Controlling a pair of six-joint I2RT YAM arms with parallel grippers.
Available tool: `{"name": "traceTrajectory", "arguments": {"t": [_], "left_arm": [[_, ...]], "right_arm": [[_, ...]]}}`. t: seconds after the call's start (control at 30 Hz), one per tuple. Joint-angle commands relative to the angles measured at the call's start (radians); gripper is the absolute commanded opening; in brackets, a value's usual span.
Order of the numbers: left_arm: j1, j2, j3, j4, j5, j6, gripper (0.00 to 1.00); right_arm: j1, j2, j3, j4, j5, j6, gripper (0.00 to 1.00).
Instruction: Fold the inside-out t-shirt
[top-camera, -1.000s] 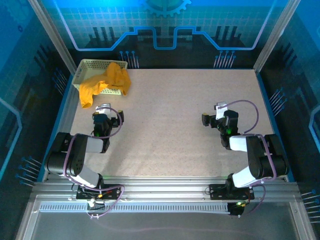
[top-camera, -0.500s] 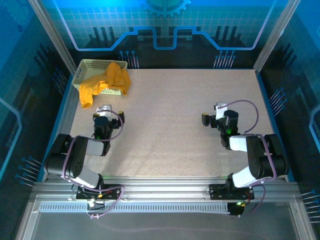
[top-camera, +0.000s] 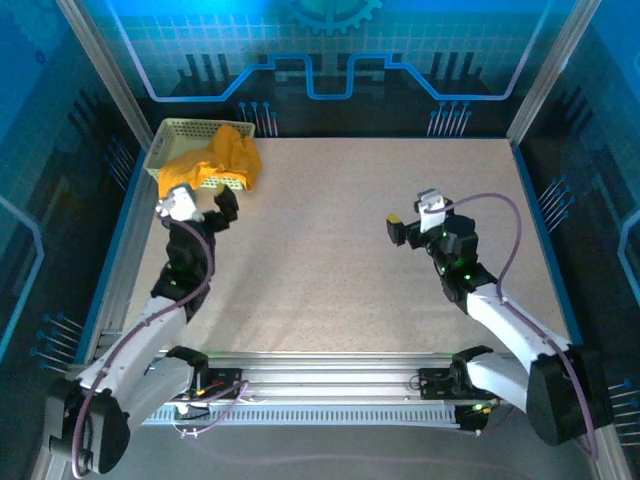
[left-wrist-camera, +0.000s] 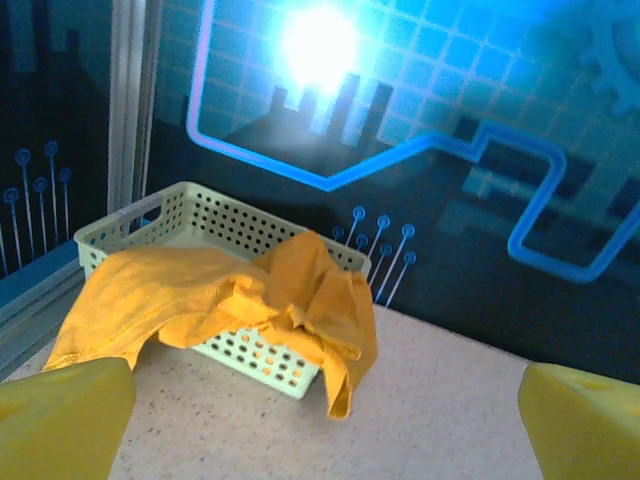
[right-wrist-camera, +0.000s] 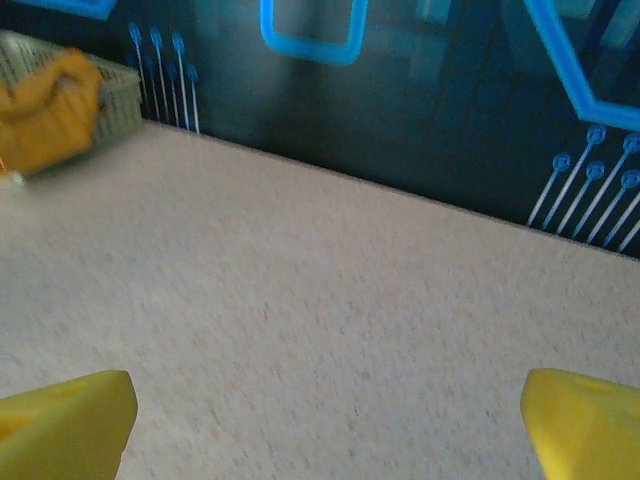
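The inside-out t-shirt is a crumpled mustard-yellow heap draped over the front wall of a pale mesh basket at the table's far left corner. One fold hangs down onto the table. In the left wrist view the t-shirt spills over the basket just ahead. My left gripper hovers close in front of the shirt, open and empty; its yellow fingertips frame bare table. My right gripper stands open over the table's middle right, far from the shirt.
The speckled beige table stretches between both arms. Metal frame posts and a dark blue-lit back wall close in the table. The basket sits against the far left edge.
Both arms have stretched forward. The left gripper moved up and left to just before the basket and shirt. The right gripper moved forward and slightly left. Both stay open.
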Motion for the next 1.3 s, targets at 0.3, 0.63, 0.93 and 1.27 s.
{"name": "traceTrajectory", "arguments": {"t": [0.3,0.63,0.93,1.27], "left_arm": [[0.165,0.317,0.493,-0.602,0.184,-0.218,0.99],[0.292,0.914,1.074,-1.057,0.161,-0.233,0.99],[0.353,1.247,1.423,-1.204,0.227,-0.209,0.99],[0.363,1.395,1.571,-1.223,0.264,-0.163,0.85]], "right_arm": [[-0.107,0.010,0.315,-0.486,-0.137,0.363,1.00],[0.007,0.024,0.314,-0.550,-0.040,0.326,1.00],[0.062,-0.004,0.258,-0.562,-0.024,0.341,1.00],[0.095,-0.002,0.221,-0.566,-0.002,0.348,1.00]]}}
